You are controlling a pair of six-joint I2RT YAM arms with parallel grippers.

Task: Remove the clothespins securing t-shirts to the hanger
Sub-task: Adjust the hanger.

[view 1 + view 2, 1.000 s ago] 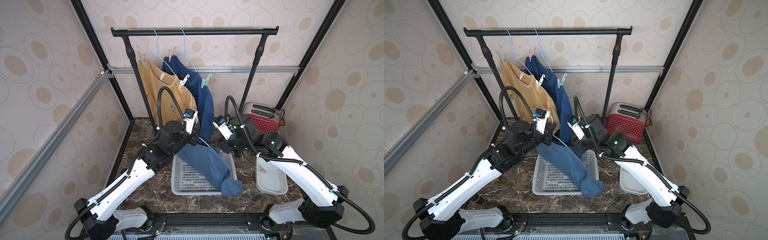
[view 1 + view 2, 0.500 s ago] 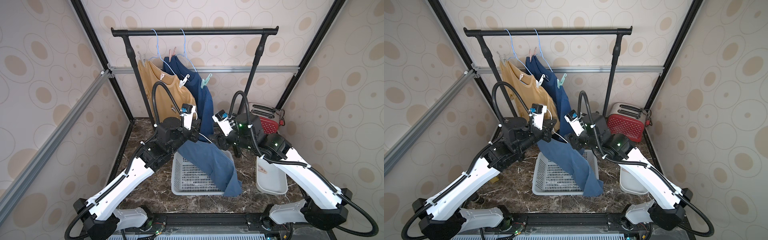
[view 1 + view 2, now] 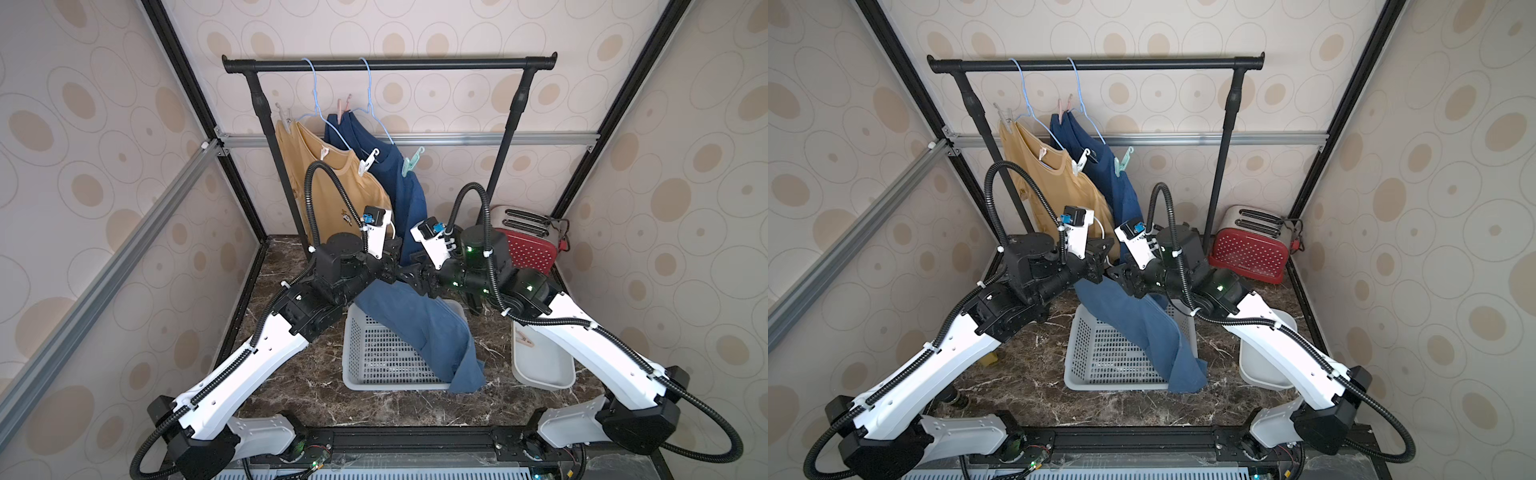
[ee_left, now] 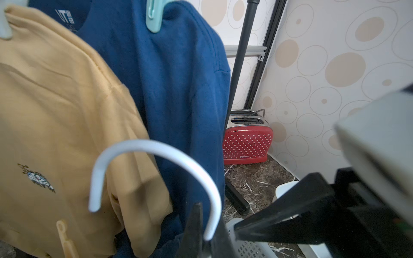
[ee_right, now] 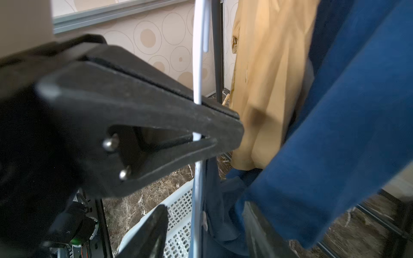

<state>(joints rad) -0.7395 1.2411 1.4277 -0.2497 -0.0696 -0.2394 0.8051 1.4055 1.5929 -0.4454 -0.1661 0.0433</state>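
Your left claw [image 5: 223, 131] clamped on white hanger [image 5: 199, 67]; right claw [image 5: 205, 210] apart, straddling hanger and loose blue t-shirt [image 3: 415, 328], draped over basket [image 3: 374, 384].

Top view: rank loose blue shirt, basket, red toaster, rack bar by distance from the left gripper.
Left gripper, shut on white hanger:
1. loose blue shirt: draped just below.
2. basket: underneath, in front.
3. red toaster: back right.
4. rack bar: overhead, at the back.

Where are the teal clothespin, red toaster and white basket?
teal clothespin [image 3: 409, 165], in a top view, body
red toaster [image 4: 247, 143], left wrist view, dotted side
white basket [image 3: 386, 384], in a top view, front rim
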